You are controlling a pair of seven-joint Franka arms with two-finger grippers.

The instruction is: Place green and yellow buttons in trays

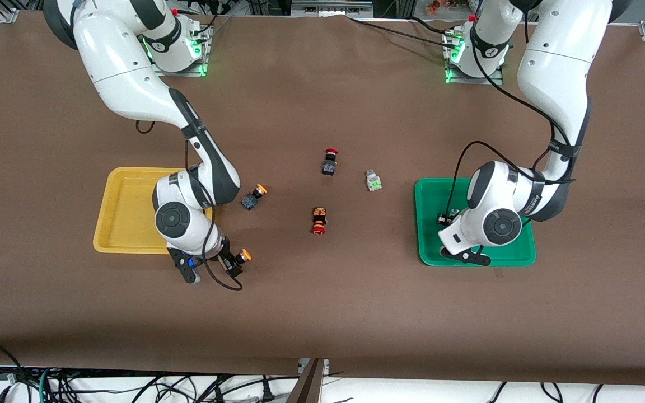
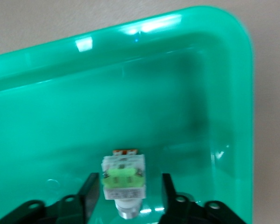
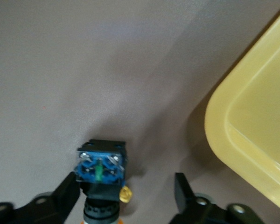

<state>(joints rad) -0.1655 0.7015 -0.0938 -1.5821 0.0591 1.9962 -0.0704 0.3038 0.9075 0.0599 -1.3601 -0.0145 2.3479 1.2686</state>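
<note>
My left gripper (image 1: 447, 218) is low over the green tray (image 1: 518, 254) and open. In the left wrist view a green button (image 2: 123, 177) lies on the tray floor (image 2: 130, 70) between its fingers (image 2: 87, 191), with a gap on each side. My right gripper (image 1: 234, 263) is open beside the yellow tray (image 1: 126, 210), at the corner nearest the front camera. A yellow button (image 1: 241, 256) lies between its fingers, close against one finger (image 3: 67, 191) in the right wrist view, where the button (image 3: 101, 169) shows. A second yellow button (image 1: 254, 197) and a second green button (image 1: 374, 180) lie on the table.
Two red-capped buttons (image 1: 330, 161) (image 1: 318, 220) lie mid-table between the trays. The yellow tray's rim (image 3: 242, 140) shows beside my right gripper. The brown table stretches wide toward the front camera.
</note>
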